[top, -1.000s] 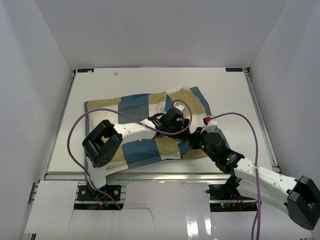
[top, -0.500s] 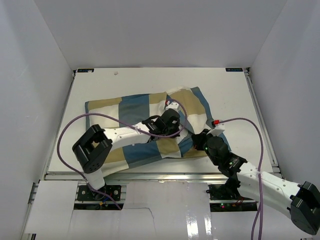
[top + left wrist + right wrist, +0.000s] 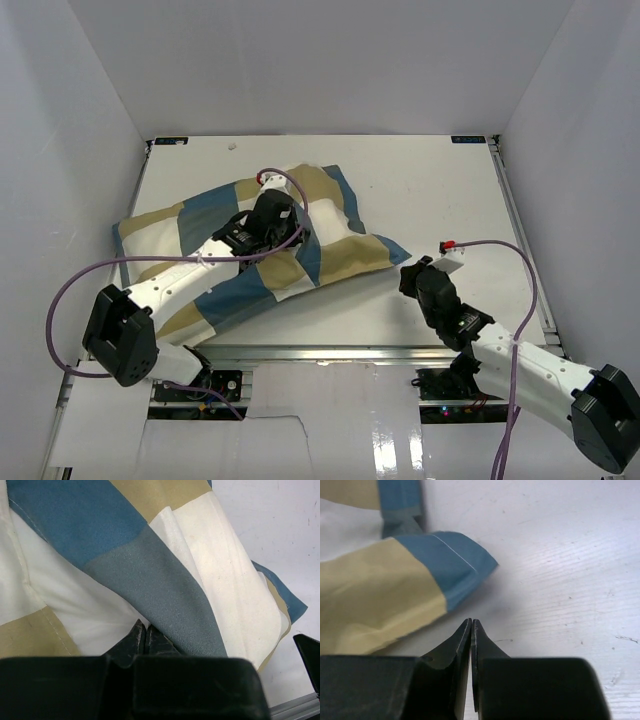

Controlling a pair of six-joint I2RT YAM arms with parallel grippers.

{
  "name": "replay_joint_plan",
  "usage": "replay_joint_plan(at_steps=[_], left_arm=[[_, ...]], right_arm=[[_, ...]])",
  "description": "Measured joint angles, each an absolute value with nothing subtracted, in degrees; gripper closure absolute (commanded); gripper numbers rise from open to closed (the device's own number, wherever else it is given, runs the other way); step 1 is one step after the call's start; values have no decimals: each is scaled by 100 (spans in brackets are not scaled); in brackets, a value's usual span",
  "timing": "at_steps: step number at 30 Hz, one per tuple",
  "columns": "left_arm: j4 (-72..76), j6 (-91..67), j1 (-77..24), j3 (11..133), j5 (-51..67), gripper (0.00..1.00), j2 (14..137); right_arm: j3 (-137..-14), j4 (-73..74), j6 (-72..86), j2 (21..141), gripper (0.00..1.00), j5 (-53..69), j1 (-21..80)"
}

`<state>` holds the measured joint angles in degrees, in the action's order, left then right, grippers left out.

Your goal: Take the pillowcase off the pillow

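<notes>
My left gripper [image 3: 270,218] sits on top of the pillowcase [image 3: 345,255], near the middle of its far half, and the checked cover spreads out from it on both sides: one end runs toward the near left corner of the table [image 3: 450,190], the other tapers to a blue corner pointing right. Seen from my left wrist, the left gripper [image 3: 145,632] is closed, its two dark fingers pressed tip to tip into a fold of the pillowcase [image 3: 165,590]. A grey-blue band of cloth drapes just over the right-hand finger, cream cloth lies to either side, and I take it as a pinch on the fabric. My right gripper [image 3: 410,277] is off the cloth, low over bare table, just beside that blue corner but apart from it. From my right wrist the right gripper [image 3: 471,627] has its fingers pressed together with nothing between them. The blue-and-tan corner of the pillowcase [image 3: 375,595] hangs raised above the white table [image 3: 560,580], a little ahead of the tips and to their left, not touching them. I cannot tell the pillow apart from the cream blocks in any view.
</notes>
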<state>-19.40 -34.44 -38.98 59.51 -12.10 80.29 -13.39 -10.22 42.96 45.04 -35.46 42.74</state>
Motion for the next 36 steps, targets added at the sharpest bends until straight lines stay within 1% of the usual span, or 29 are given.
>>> replay_joint_plan(at_steps=[4,6,7,9,12,13,14,16,19,22,27,30,32,36], left_arm=[[-2023,-3345,-3844,5957,-1216,100,7846],[-2014,-3321,-3848,5957,-1015,100,7852],[-1997,-3317,-3848,5948,-908,100,7854],[-1855,-3306,-3861,5865,-672,100,7854],[-1645,-3334,-3881,5680,-362,100,7865],[-1605,-3350,-3885,5647,-259,100,7896],[-1535,-3361,-3885,5616,-156,100,7946],[-1369,-3409,-3885,5581,73,100,8119],[-1146,-3457,-3892,5542,224,100,8320],[-985,-3500,-3913,5459,296,100,8429],[-845,-3557,-3922,5393,349,100,8482],[-799,-3575,-3922,5393,349,100,8484],[-775,-3583,-3922,5393,346,100,8484],[-766,-3583,-3927,5393,333,100,8484]], right_arm=[[-1315,-919,4322,4646,92,-3505,4206],[-1267,-1133,4077,4657,92,-3114,4195],[-1258,-1243,3944,4654,85,-2899,4198],[-1278,-1459,3697,4630,77,-2405,4204],[-1531,-1562,3301,4584,55,-1758,4285],[-1673,-1597,3175,4587,42,-1573,4331],[-1826,-1619,3083,4604,36,-1437,4381],[-2331,-1693,2757,4718,36,-1179,4558],[-2823,-1671,2569,4901,35,-1186,4790],[-3242,-1627,2432,5177,32,-1214,4950],[-3752,-1573,2248,5977,27,-1291,5089],[-4012,-1404,2161,6525,27,-1446,5203],[-4185,-1278,2134,6890,28,-1581,5269],[-4436,-1026,2132,7494,39,-1931,5334]])
